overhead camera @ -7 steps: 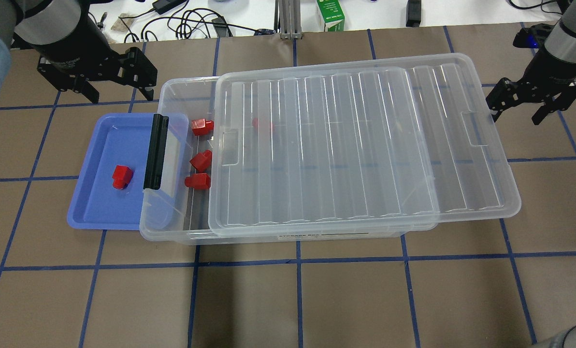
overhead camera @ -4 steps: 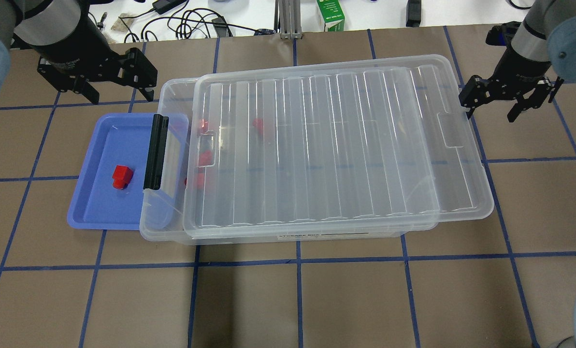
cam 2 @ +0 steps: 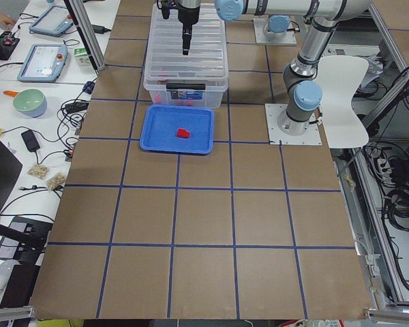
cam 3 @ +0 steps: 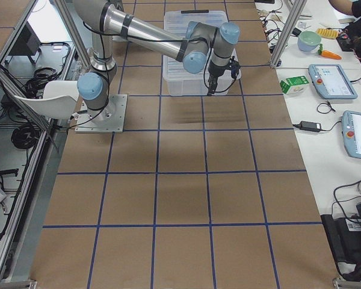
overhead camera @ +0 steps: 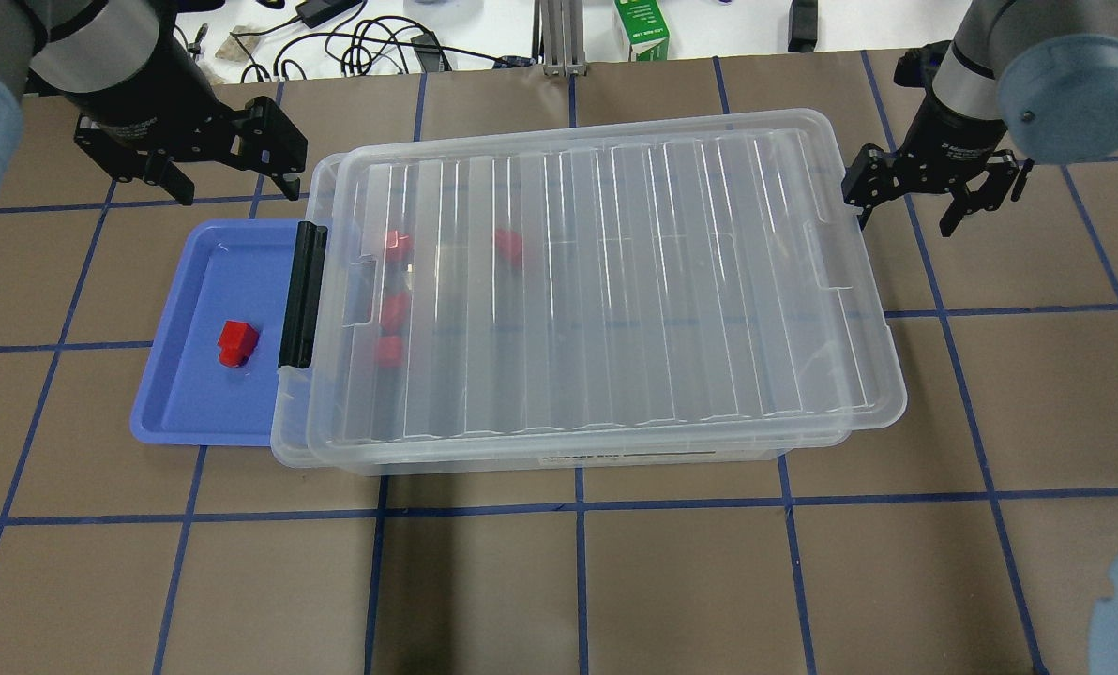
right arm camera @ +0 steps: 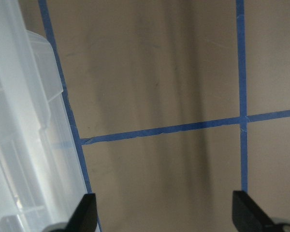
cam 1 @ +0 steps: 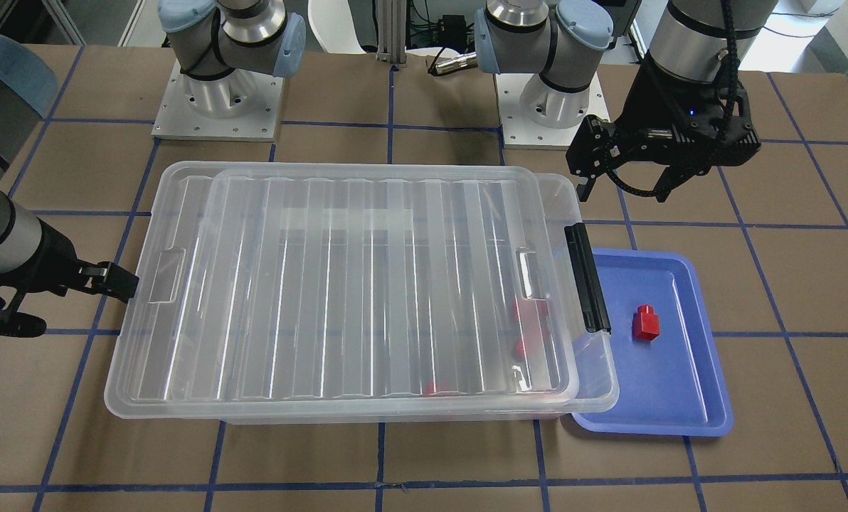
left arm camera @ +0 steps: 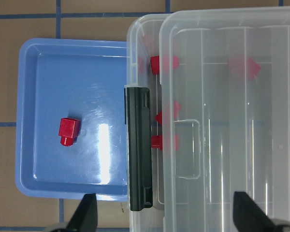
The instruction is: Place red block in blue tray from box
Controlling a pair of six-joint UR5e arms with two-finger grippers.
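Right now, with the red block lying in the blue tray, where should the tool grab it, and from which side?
Grip the red block by its squarish body, across the two flat sides, not by the narrower nub. Come straight down from above. It lies alone on the floor of the open blue tray, away from the rim, so there should be room on either side.

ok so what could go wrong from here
The lid lies askew on the box, overhanging the end by the open right gripper, so it may not seat. A push on it from that gripper could slide the whole box instead. The box's other end overhangs the tray's rim, so such a slide could shove the tray and shift the red block in it.
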